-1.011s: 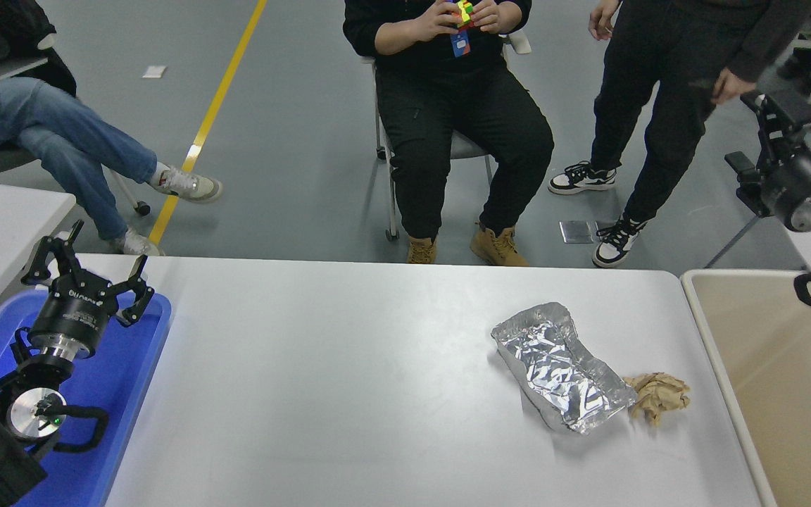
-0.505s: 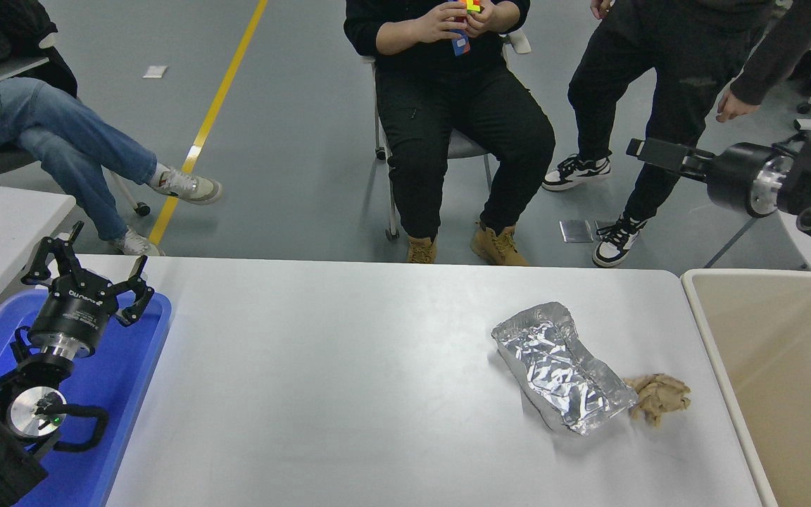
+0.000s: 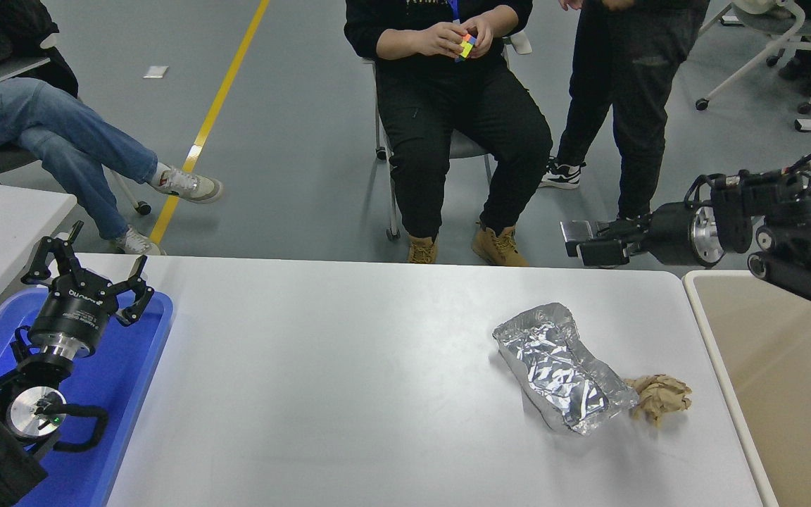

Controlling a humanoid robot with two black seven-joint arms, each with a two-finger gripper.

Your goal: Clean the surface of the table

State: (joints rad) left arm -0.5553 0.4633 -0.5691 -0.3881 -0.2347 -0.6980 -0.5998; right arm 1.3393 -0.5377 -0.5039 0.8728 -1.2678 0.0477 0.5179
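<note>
My right gripper (image 3: 583, 248) has swung down to the table's (image 3: 349, 380) far edge beyond the foil (image 3: 560, 366), its fingers too foreshortened to judge, while my left gripper (image 3: 89, 278) hangs spread over the tray (image 3: 124, 380) left of the foil

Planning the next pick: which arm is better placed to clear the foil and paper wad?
Right. The right gripper hangs over the table's far right edge, nearer the crumpled foil and brown paper wad, with the beige bin beside them. The left gripper sits over the blue tray, far off.
</note>
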